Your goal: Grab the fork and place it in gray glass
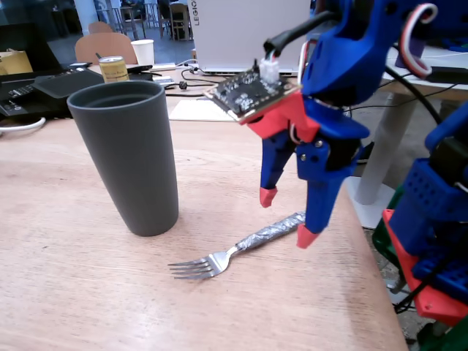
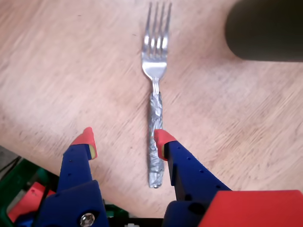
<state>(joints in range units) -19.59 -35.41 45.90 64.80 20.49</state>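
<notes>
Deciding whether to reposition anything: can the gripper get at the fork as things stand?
Probably yes: the open gripper hangs over the fork handle, nothing between; the gray glass stands apart.

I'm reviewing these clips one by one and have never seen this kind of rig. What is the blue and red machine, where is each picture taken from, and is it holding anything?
It is a small robot arm on a wooden table. Its end effector, two blue fingers with red tips, hangs open and holds nothing. The fixed view looks across the table from the side; the wrist view rides on the arm and looks down past the fingers. On the table lies a fork with a foil-wrapped handle, below the end effector, and a tall dark-gray tumbler stands upright beside it. In the wrist view one fingertip overlaps the fork's handle; the other is off to the side.
</notes>
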